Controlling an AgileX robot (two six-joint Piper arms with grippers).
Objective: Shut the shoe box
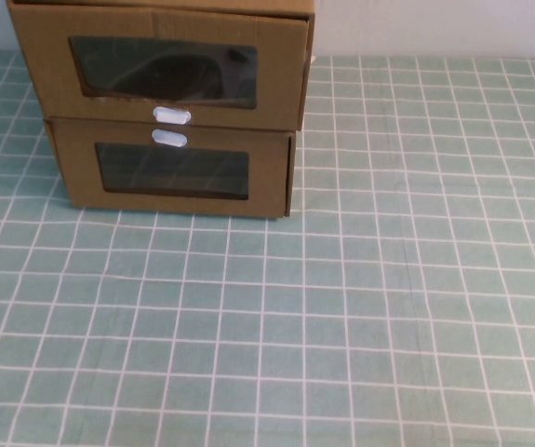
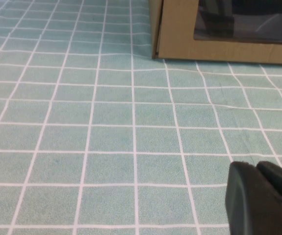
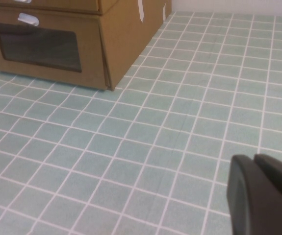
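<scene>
Two brown cardboard boxes are stacked at the back left of the table. The upper one is the shoe box, with a wide clear window and a white pull tab below it. Its front stands slightly forward of the box beneath; only its lower edge shows in the right wrist view. Neither arm appears in the high view. My left gripper is shut and empty, low over the cloth in front of the stack. My right gripper is likewise shut and empty, off to the stack's right.
The lower cardboard box has its white tab above its window and rests on the table; it also shows as the lower box and the lower box in the wrist views. A green checked cloth covers the table.
</scene>
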